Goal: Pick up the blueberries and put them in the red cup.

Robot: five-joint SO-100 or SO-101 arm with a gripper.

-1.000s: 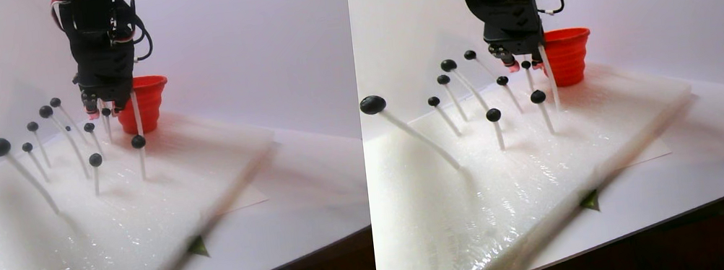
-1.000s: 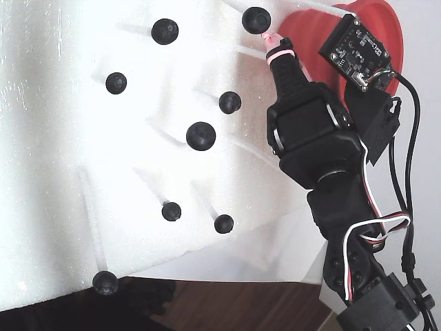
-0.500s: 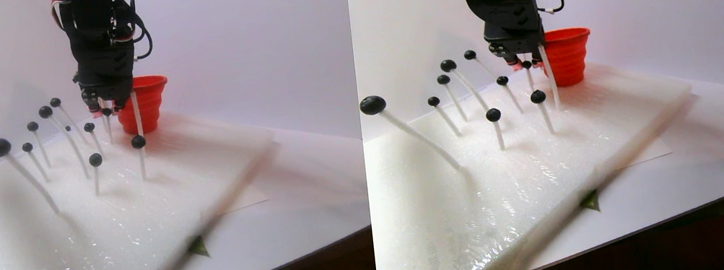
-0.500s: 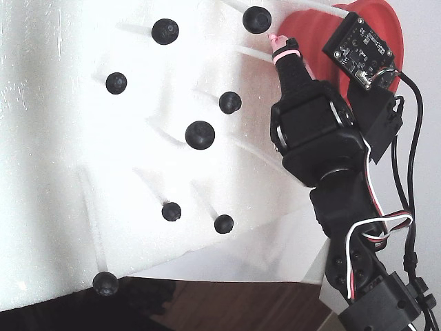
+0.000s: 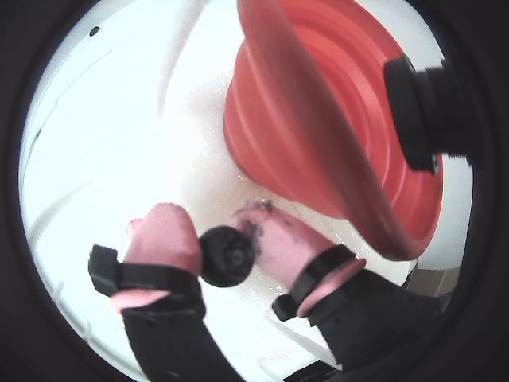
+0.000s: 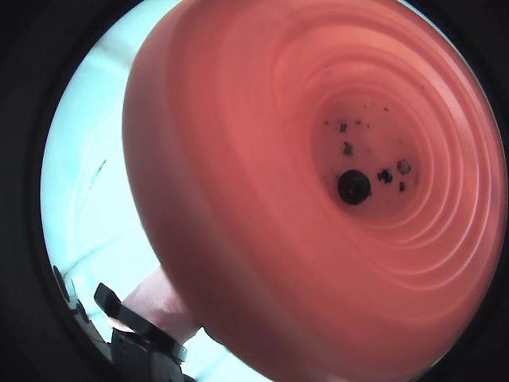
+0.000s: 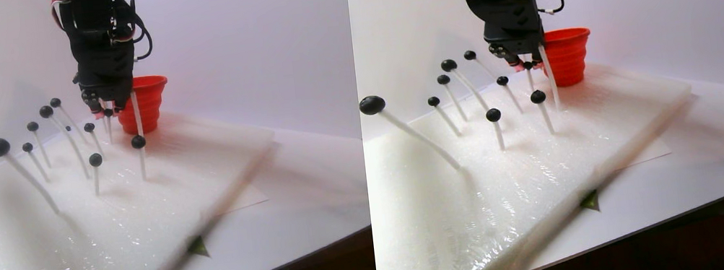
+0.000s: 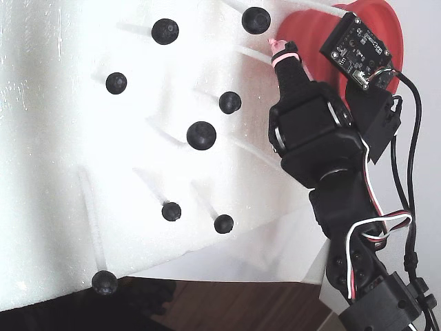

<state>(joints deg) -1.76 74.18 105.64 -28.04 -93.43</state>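
Note:
In a wrist view my gripper [image 5: 221, 239] is shut on one blueberry [image 5: 228, 259], pinched between the pink fingertips [image 5: 163, 235]. The red cup [image 5: 342, 119] stands just beyond, its flared rim close to the fingers. In a wrist view that looks into the red cup [image 6: 238, 159], one blueberry [image 6: 354, 187] lies at the bottom. The stereo pair view shows the gripper [image 7: 105, 107] over the back row of sticks, beside the red cup [image 7: 144, 100]. From above, several blueberries [image 8: 201, 135] sit on white sticks left of the gripper [image 8: 278, 47].
A white foam sheet [image 7: 18, 251] holds the slanting sticks, and a bare white stick [image 7: 136, 108] stands next to the gripper. The sheet lies on a white board [image 7: 283, 208] with a dark table edge at the front. A camera board [image 8: 358, 48] and cables hang over the cup.
The gripper has shifted slightly up and toward the red cup, still around the same blueberry. The other blueberries and the cup have not moved.

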